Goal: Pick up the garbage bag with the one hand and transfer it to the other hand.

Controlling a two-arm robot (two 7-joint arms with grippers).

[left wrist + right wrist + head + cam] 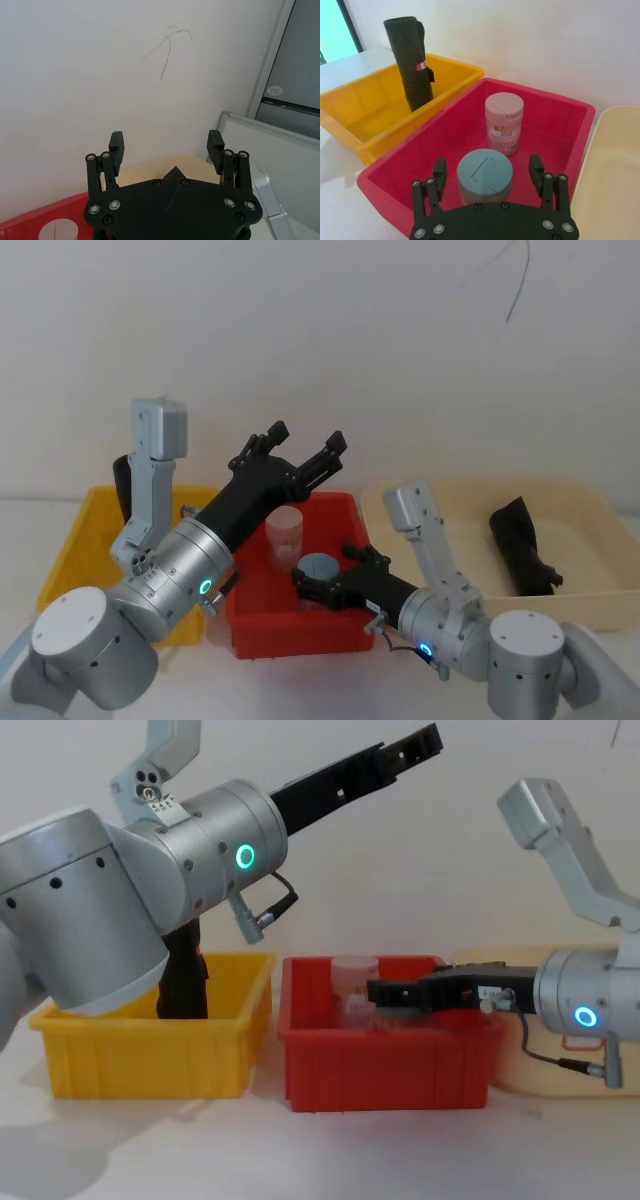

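The garbage bag (412,62), a tall black roll with a small red label, stands upright in the yellow bin (365,107). It shows again behind my left arm (185,982) and partly hidden (123,485). My left gripper (297,452), on the arm with the green ring, is raised high over the red bin (300,630). It is open and empty (166,141), pointing at the wall (415,745). My right gripper (487,166), on the blue-ring arm, is open low in the red bin (395,992), its fingers either side of a blue-lidded jar (485,175).
A pink-lidded jar (504,122) stands behind the blue-lidded jar (320,568) in the red bin. A cream bin (590,595) on the right holds a second black bag (522,545) lying down. The white wall is close behind the bins.
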